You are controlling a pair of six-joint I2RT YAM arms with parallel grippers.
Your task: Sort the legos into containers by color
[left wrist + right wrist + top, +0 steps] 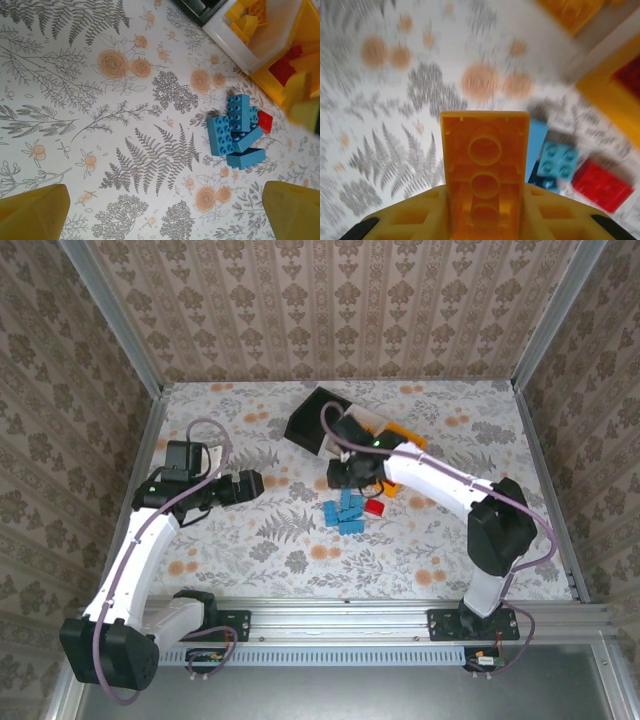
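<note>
Our right claw [485,212] grips an orange brick [485,160] (long axis running 12 to 6). The white bin [605,47], holding orange bricks, lies at 1 o'clock, nearest this arm.

One black bin [199,6], one white bin [232,47] and one yellow bin [272,82], three in all, at upper right of the left wrist view. Five blue bricks [219,135] heaped at centre right (the heap may hide a sixth), one red brick [265,121] touching them. One orange brick [485,165] at lower centre of the right wrist view.
</note>
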